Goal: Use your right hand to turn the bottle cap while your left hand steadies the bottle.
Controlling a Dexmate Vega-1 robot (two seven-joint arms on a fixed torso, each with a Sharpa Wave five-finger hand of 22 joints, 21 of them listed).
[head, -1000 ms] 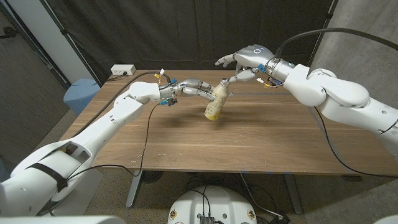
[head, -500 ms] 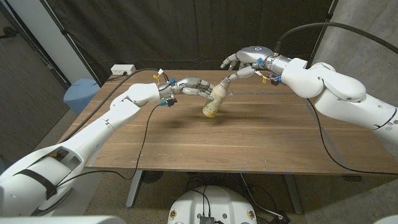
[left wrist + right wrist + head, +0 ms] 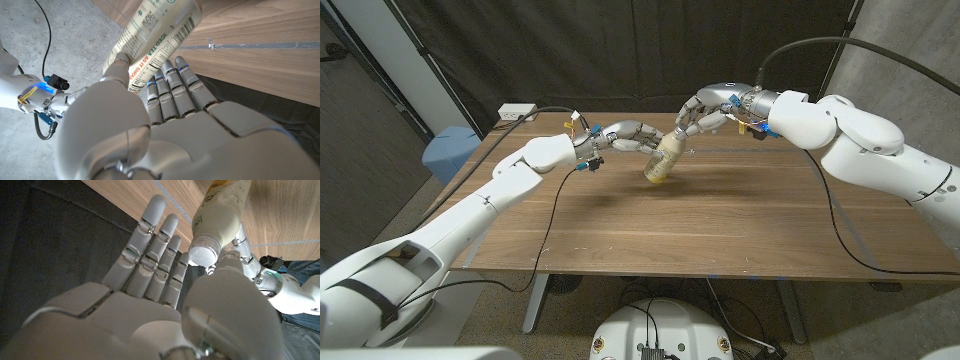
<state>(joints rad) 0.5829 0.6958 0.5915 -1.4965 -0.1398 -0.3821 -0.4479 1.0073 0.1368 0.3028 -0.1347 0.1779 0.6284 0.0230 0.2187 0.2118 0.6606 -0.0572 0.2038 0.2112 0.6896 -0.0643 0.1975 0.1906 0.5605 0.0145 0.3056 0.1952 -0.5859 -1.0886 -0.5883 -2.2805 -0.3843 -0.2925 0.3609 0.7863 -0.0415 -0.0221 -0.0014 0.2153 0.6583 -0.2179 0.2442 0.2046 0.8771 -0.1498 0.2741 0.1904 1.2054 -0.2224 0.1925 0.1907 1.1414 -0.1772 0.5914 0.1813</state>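
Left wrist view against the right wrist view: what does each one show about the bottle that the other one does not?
The left wrist view shows the bottle's printed label with a barcode, and the left robot hand gripping the body, thumb on the label. The right wrist view shows the white cap end-on, with the right robot hand's thumb at the cap while the other fingers stay spread beside it. Both show the tilted bottle over the wooden table.

Tilted cream bottle (image 3: 662, 160), white cap (image 3: 202, 256) on, above the table.
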